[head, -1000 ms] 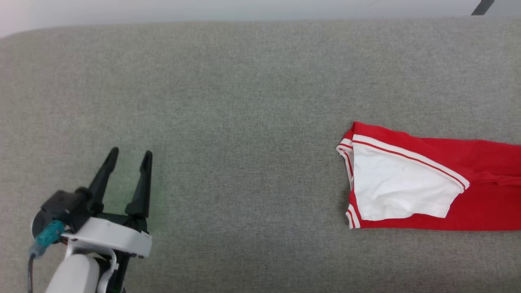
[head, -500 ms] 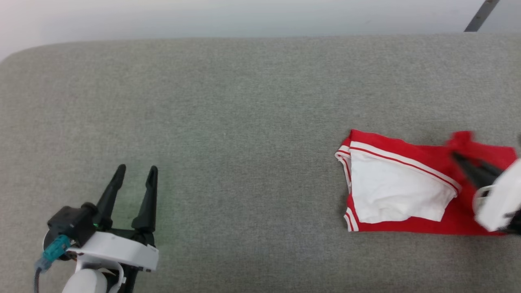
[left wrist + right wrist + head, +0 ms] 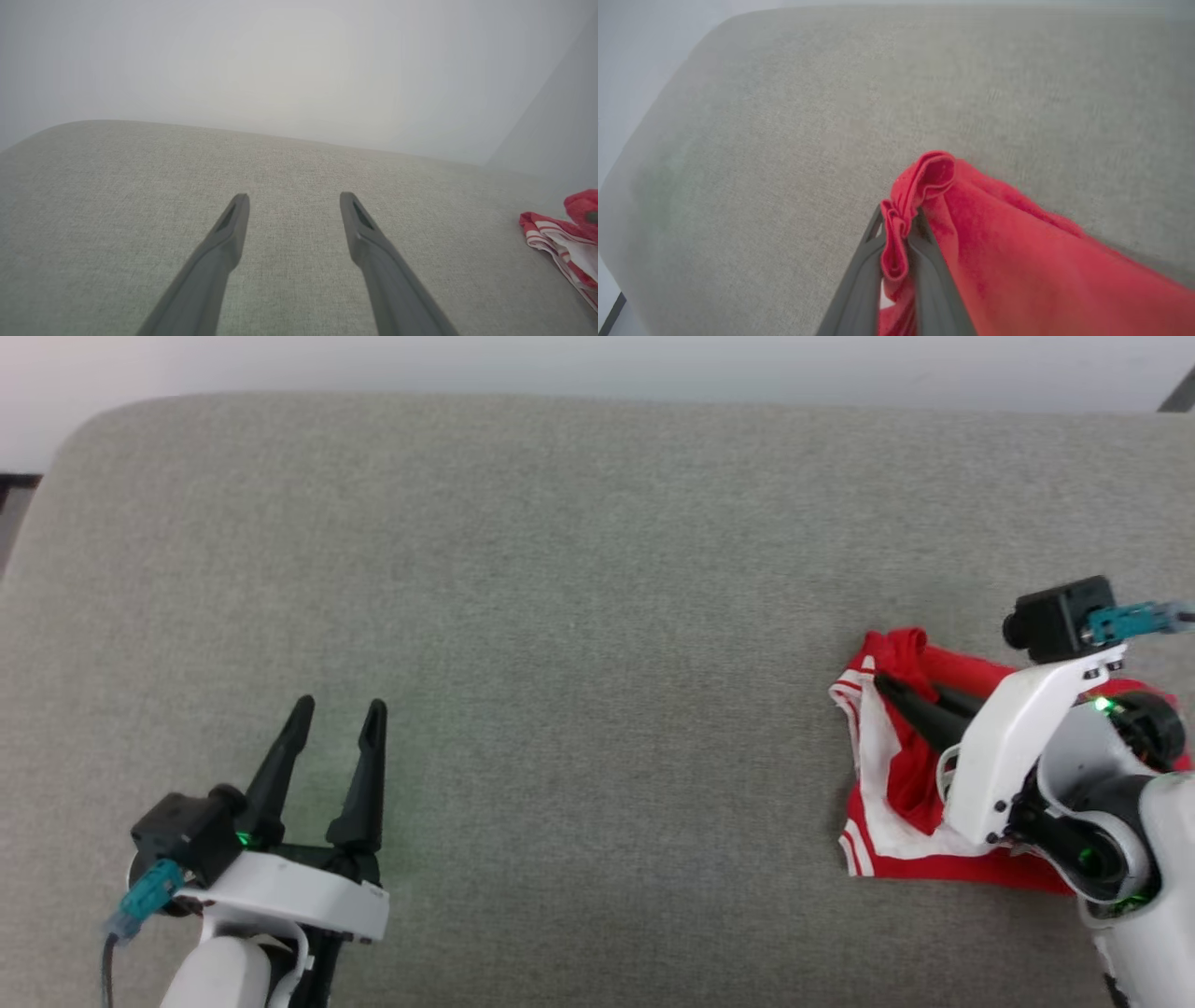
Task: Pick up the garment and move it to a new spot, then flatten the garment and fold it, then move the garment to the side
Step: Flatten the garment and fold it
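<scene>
Softly, red garment (image 3: 1017,266) crumples on woven grey upholstery (image 3: 808,116).

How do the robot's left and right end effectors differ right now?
The left end effector is open, its fingers apart and empty. The right end effector is shut on a fold of the garment. The left is over bare grey cushion, while the right is over the bunched red cloth. Both have two long dark fingers on a white wrist.

surface: grey fabric cushion (image 3: 579,569) | wall: pale, plain (image 3: 280,60)
</scene>
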